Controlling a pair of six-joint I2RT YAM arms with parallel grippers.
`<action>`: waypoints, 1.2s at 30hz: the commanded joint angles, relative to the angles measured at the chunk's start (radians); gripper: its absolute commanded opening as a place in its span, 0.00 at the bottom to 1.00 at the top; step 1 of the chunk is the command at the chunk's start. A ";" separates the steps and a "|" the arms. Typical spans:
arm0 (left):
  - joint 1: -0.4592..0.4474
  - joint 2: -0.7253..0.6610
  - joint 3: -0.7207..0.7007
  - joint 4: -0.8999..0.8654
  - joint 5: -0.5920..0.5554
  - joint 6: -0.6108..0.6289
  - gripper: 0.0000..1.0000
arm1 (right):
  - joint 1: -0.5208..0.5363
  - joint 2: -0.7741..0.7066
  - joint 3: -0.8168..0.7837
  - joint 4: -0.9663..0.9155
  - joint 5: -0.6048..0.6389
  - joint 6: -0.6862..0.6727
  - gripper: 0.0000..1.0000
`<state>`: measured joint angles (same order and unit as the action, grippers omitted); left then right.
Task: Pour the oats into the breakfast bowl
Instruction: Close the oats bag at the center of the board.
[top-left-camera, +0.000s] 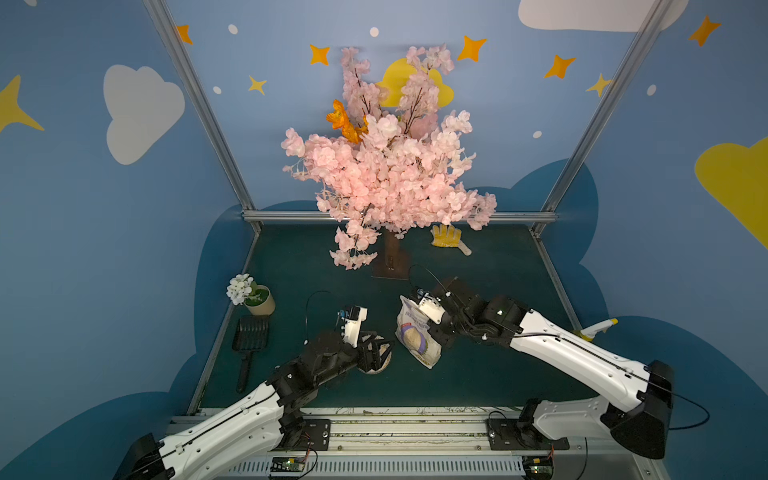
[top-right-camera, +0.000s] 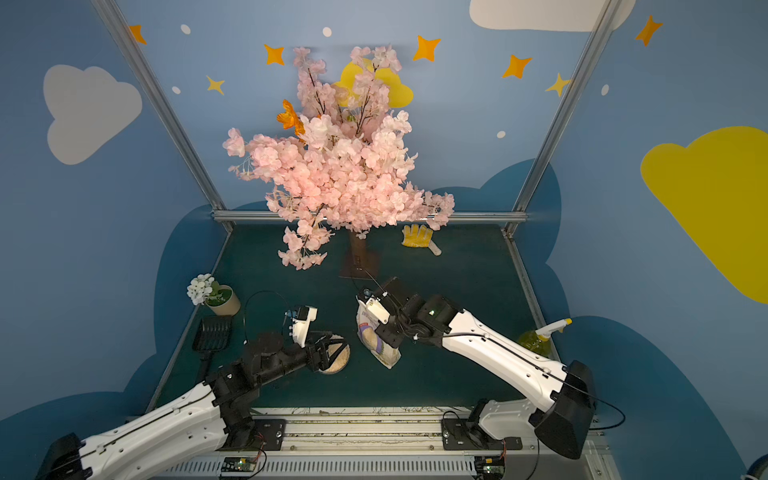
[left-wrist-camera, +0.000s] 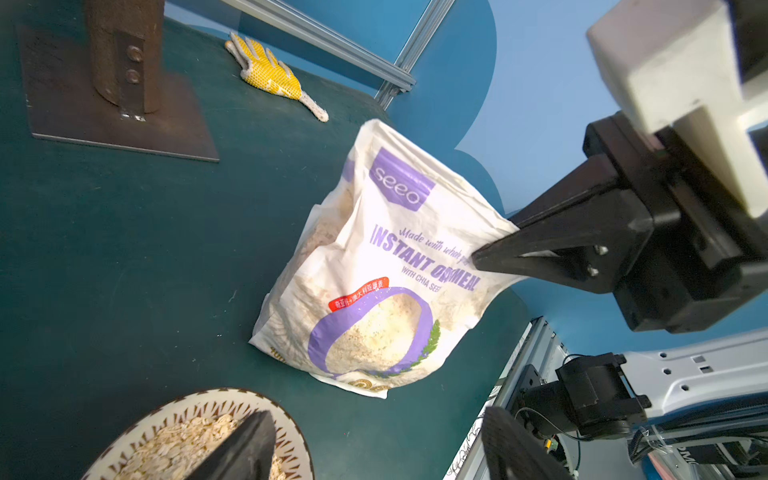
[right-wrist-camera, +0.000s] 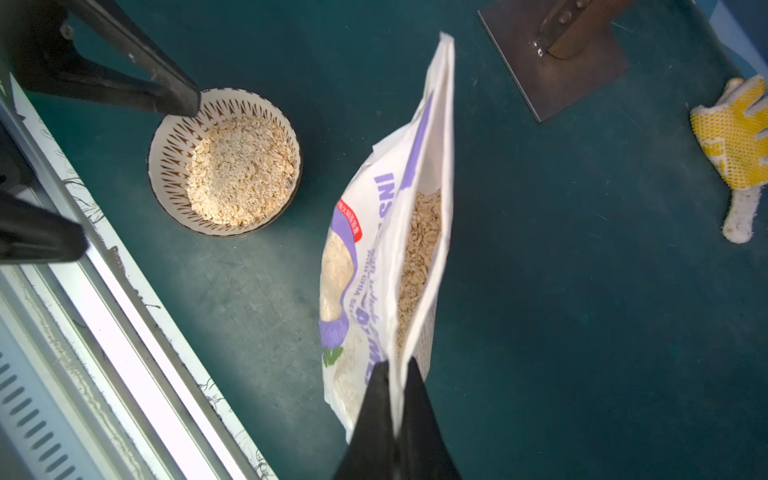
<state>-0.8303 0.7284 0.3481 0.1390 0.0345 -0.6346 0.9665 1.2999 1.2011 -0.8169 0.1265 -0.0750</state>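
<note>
The oats bag (top-left-camera: 415, 338) (top-right-camera: 379, 345), white with purple print, stands tilted on the green table with its bottom on the surface. My right gripper (right-wrist-camera: 397, 365) (left-wrist-camera: 478, 258) is shut on one side of the bag's open top edge, and flakes show inside the mouth (right-wrist-camera: 417, 257). The breakfast bowl (right-wrist-camera: 166, 158) (top-right-camera: 341, 360), cream with a brown pattern, sits to the bag's left and holds oat flakes. My left gripper (left-wrist-camera: 376, 415) (top-left-camera: 376, 353) is open, one finger over the bowl's rim (left-wrist-camera: 137, 428), holding nothing.
A pink blossom tree on a brown base plate (top-left-camera: 390, 268) stands behind the bag. A yellow glove (top-left-camera: 446, 237) lies at the back right. A flowerpot (top-left-camera: 261, 302) and a black scoop (top-left-camera: 249, 336) are at the left edge, a spray bottle (top-left-camera: 595, 330) at the right.
</note>
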 joint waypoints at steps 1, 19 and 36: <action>0.001 0.024 0.005 0.069 0.027 -0.021 0.82 | 0.016 -0.066 0.053 -0.028 0.041 0.109 0.00; -0.085 0.149 0.040 0.138 -0.002 -0.045 0.77 | 0.033 -0.223 -0.070 -0.128 0.087 0.278 0.27; -0.153 0.323 0.115 0.218 -0.030 -0.023 0.72 | 0.057 -0.247 -0.119 -0.168 0.020 0.293 0.15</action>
<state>-0.9730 1.0275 0.4385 0.3134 0.0212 -0.6769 1.0176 1.0443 1.0874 -0.9718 0.1474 0.2050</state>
